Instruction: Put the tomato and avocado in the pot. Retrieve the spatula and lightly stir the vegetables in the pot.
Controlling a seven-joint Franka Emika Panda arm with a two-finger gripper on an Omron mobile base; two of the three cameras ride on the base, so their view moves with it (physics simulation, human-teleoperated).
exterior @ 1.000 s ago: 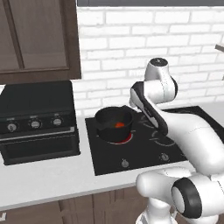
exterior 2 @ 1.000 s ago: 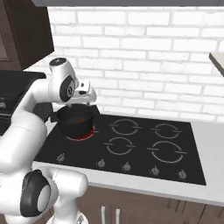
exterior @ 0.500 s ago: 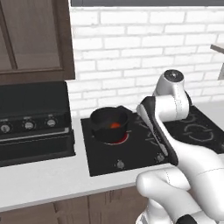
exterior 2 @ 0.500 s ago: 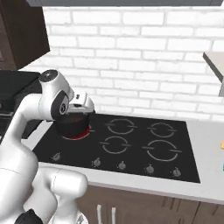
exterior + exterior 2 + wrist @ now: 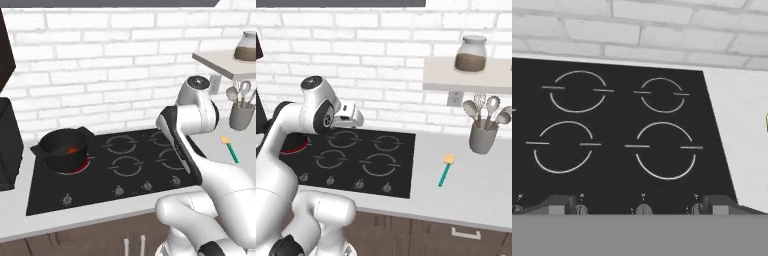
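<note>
The spatula (image 5: 445, 170) lies flat on the counter (image 5: 481, 185), well right of the pot (image 5: 64, 148). The fingers (image 5: 557, 204) are spread wide and empty. Grab its green handle from above.

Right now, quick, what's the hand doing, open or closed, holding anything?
Hand: open and holding nothing. In the hand view its two dark tips sit far apart, with only the stovetop between them.

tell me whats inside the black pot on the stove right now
Inside the pot a small red-orange tomato shows near the bottom. The near wall hides the rest of the inside, so no avocado can be confirmed.
</note>
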